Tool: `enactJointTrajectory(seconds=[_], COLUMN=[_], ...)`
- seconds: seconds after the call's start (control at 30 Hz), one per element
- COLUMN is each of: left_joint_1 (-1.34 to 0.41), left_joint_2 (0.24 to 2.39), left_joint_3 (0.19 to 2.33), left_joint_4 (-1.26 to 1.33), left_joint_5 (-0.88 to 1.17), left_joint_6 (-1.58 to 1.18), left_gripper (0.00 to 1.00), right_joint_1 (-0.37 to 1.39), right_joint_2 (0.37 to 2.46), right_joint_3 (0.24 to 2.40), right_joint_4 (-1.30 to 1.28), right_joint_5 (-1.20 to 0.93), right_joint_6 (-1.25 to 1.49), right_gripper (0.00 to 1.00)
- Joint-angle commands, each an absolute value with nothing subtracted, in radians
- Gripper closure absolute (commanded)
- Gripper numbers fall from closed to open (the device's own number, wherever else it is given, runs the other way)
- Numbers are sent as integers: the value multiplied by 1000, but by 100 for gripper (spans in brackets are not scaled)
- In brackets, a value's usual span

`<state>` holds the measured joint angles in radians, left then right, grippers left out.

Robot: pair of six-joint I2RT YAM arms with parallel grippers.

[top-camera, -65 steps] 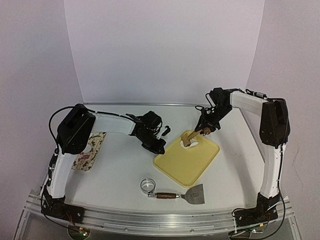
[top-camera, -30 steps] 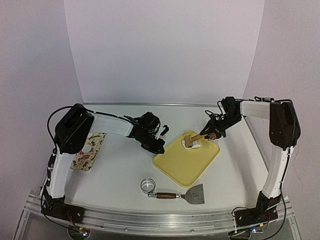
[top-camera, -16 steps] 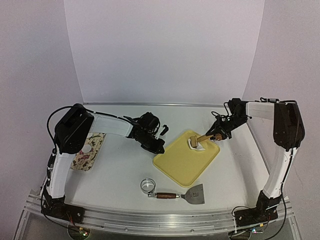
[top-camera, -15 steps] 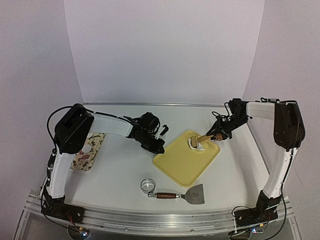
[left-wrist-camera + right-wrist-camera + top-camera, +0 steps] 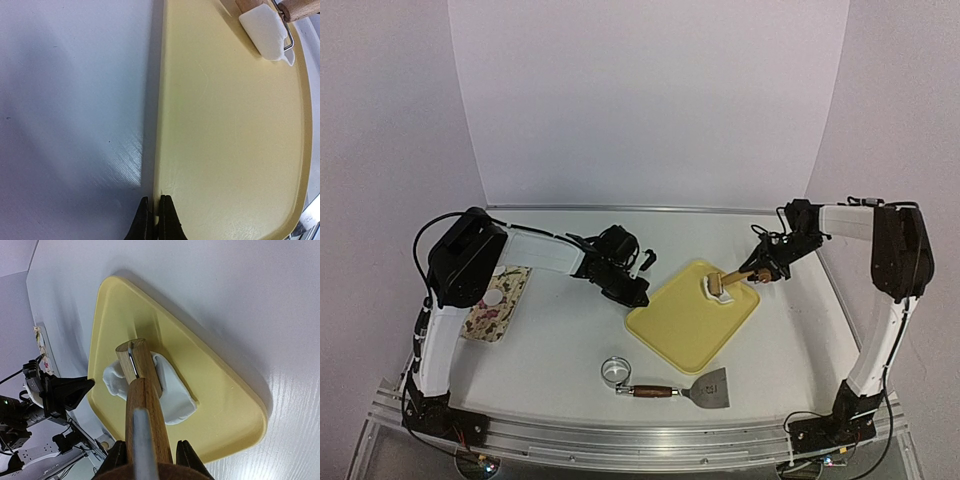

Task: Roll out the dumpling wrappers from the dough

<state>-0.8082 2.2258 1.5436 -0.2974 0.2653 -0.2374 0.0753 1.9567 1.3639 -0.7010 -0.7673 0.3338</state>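
Two arms work at one yellow cutting board (image 5: 690,320) that lies cornerwise on the white table (image 5: 560,340). The left gripper (image 5: 632,293) sits at the board's left edge; in the left wrist view its fingertips (image 5: 167,220) are pressed almost together, one on each side of the raised rim, pinching the board. The right gripper (image 5: 767,270) reaches in from the far right side, and its jaws are clamped on the handle of a wooden roller (image 5: 735,278), whose handle fills the gap between the fingers in the right wrist view. The roller's barrel rests on a lump of white dough (image 5: 710,285) near the board's far corner. Seen from the right wrist, the dough (image 5: 172,390) is thick and crumpled, bulging out on both sides of the barrel rather than lying flat. Near the front of the table, apart from the board, a shiny metal ring cutter (image 5: 616,370) stands just beside the wooden handle of a metal scraper (image 5: 705,388). At the far left, beside the left arm, a patterned mat (image 5: 505,310) carries one small white round disc, apparently a dumpling wrapper (image 5: 495,297), too small to make out in detail.
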Motion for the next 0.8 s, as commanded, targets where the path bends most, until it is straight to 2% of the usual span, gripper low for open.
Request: enactJointTrajectory(seconds=[0.0,0.4,0.57,0.77], left_joint_1=[-758,-758,-759,-763], left_joint_2=[2269,2260,2254,2264], left_joint_3=[1473,1463,1450,1451], left_joint_4=[-468,-458,-442,-423], left_joint_5=[101,106,128,164], left_joint_6=[-274,-278,-269,-255], left_gripper=[100,100,100,100], right_joint_1=[13,8,8,93], right_joint_2=[2055,2025,2016,2036], right_joint_3=[1243,1217,1216,1229], right_joint_4=[-950,-951,-947,-948], right_joint_5=[-132,-137,-210,-286], right_joint_6=[289,279,255,237], right_gripper=[100,100,100,100])
